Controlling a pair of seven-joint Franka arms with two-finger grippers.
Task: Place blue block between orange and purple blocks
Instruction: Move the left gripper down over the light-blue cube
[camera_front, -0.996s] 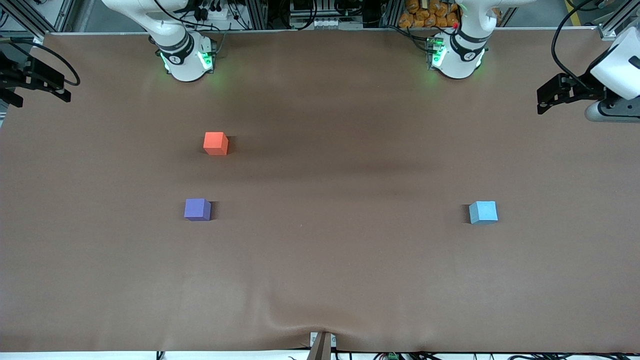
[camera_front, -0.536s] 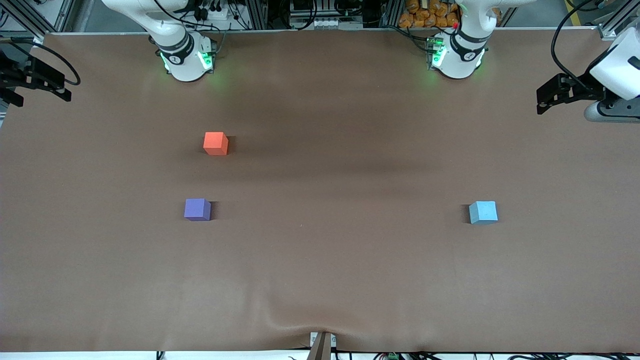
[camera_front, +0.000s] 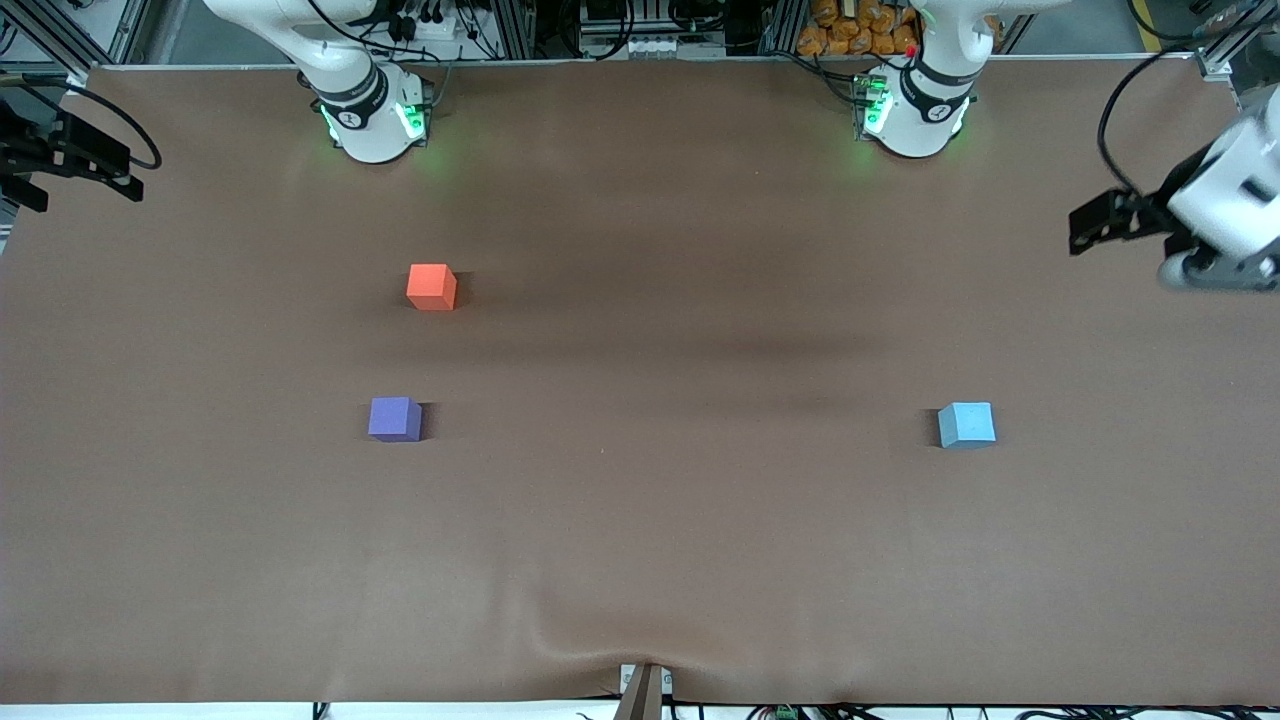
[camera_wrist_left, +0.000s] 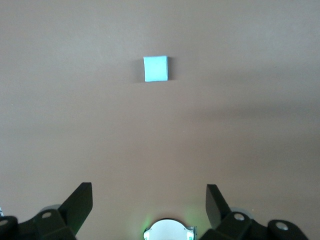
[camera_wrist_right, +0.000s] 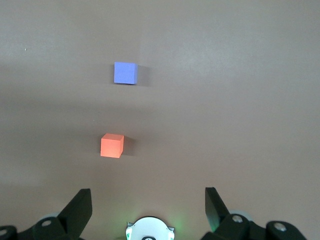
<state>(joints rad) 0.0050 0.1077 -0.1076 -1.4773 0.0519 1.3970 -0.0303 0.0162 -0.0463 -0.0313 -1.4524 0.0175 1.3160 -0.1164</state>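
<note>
Still no readable writing on blue block (camera_front: 966, 424).

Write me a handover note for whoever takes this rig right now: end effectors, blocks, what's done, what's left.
Left end effector: open, empty, up in the air at the left arm's end of the table.
Right end effector: open, empty, waiting at the right arm's end.
Small matte sky-blue cube: on the brown table toward the left arm's end, untouched.
Small matte orange-red cube and violet-purple cube: toward the right arm's end, apart, purple nearer the front camera.
Done: nothing placed.
Left: grasp the blue cube, carry it across, set it in the gap between orange and purple.
</note>
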